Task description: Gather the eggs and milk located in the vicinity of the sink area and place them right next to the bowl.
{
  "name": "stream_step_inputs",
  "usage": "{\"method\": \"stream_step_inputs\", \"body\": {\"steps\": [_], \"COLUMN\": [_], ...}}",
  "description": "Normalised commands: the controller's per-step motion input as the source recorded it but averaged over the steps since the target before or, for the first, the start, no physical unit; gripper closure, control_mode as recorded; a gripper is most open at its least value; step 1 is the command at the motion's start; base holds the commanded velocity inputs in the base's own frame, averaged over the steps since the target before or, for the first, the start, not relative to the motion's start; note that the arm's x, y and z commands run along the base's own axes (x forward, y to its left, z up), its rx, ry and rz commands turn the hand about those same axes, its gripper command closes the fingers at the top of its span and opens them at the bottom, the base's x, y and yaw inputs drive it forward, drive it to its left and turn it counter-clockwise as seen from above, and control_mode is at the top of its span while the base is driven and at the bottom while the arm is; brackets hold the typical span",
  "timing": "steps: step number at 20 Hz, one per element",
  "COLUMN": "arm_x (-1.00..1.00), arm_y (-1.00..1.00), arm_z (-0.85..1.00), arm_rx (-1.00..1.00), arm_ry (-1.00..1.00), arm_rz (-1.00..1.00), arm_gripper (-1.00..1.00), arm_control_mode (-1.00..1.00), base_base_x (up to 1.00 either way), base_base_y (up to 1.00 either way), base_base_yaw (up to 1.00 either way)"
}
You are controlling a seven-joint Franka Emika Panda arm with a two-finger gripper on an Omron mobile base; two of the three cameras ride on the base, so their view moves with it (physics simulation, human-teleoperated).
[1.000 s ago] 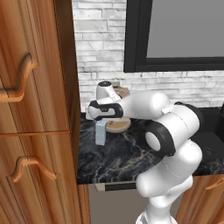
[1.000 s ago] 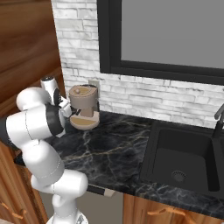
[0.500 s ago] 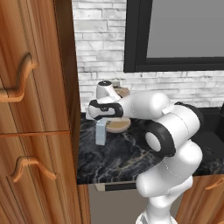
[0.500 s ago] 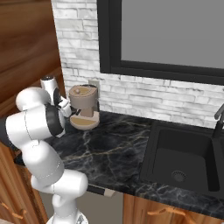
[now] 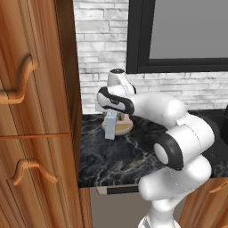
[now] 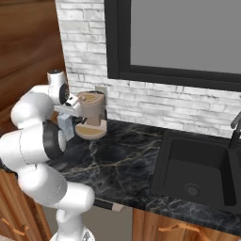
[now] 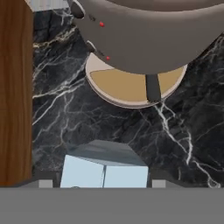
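Note:
The milk (image 5: 109, 126) is a pale blue-grey carton held above the dark marble counter (image 5: 120, 160), close to the wooden cabinet side. My gripper (image 5: 110, 115) is lifting it up. In the hand view its gabled top (image 7: 105, 168) sits between my two fingertips (image 7: 46, 183), which press against its sides, so the gripper (image 7: 101, 183) is shut on it. From the right, the carton (image 6: 66, 126) shows partly behind my arm. The black sink (image 6: 197, 169) lies far to the right. The eggs and the bowl are out of view.
A coffee machine (image 6: 92, 106) with a round tan base (image 7: 131, 85) stands just behind the carton, against the white brick wall. The tall wooden cabinet (image 5: 35, 111) borders the counter on the left. A dark faucet (image 6: 234, 127) rises at the sink's right.

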Motion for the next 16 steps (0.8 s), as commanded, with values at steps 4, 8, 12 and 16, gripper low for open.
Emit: {"method": "stream_step_inputs", "body": {"steps": [4,8,12,16], "arm_x": [-0.18,-0.30,-0.54,-0.61], "arm_y": [-0.83,-0.98,-0.91,-0.78], "arm_z": [1.00,0.98,0.76,0.25], "arm_rx": [0.01,0.00,0.00,0.00], "arm_ry": [0.00,0.00,0.00,0.00], "arm_rz": [0.07,0.07,0.08,0.08], "arm_gripper": [1.00,1.00,1.00,1.00], "arm_control_mode": [-1.00,-1.00,-1.00,-1.00], "base_base_x": [0.00,0.00,0.00,0.00], "base_base_y": [0.00,0.00,0.00,0.00], "base_base_yaw": [0.00,0.00,0.00,0.00]}}
